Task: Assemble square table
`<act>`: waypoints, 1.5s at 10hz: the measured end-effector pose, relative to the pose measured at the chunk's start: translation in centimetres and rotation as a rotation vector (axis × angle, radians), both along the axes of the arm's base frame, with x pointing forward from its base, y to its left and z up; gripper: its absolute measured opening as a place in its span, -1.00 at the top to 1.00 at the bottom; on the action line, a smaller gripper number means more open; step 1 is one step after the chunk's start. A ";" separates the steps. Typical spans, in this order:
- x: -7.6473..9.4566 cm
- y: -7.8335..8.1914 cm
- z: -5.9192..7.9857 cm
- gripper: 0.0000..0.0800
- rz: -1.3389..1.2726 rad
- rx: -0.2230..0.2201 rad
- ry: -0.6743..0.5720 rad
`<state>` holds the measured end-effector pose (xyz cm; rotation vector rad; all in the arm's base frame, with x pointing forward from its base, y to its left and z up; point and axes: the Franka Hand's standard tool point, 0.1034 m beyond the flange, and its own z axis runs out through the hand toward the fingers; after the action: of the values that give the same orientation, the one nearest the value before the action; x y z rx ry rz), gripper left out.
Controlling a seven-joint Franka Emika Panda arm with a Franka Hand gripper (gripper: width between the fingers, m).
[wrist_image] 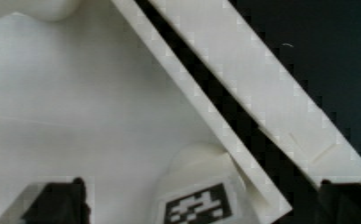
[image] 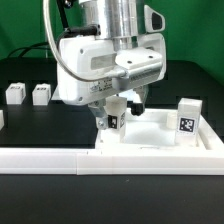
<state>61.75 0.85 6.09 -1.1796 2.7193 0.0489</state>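
Your gripper [image: 121, 106] stands wide open around a tagged leg [image: 114, 122] set upright in the square top [image: 152, 138], at its corner on the exterior view's left. The leg looks placed. Next, turn the open gripper about this same leg, then grip it again and screw it in.

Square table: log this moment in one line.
pincer: open, astride leg | leg: standing on tabletop, not held | loose legs: exterior view's left, off tabletop

No legible text; patterned tags [image: 187, 123] on legs [image: 189, 105].
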 end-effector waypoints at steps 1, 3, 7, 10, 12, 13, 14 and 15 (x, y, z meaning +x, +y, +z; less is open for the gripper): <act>0.0 0.0 0.0 -0.62 0.000 0.000 0.000; 0.0 0.0 0.0 -0.62 0.000 0.000 0.000; 0.0 0.0 0.0 -0.62 0.000 0.000 0.000; -0.2 0.3 0.7 -0.62 0.064 -0.014 -0.040; -1.5 1.1 1.8 -0.62 0.349 -0.047 -0.070; -1.8 1.4 1.9 -0.62 0.400 -0.055 -0.075; -1.8 1.4 1.7 -0.62 0.446 -0.064 -0.078; -1.9 1.3 1.6 -0.62 0.528 -0.079 -0.085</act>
<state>59.90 2.15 7.72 -1.8412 2.2829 -0.0392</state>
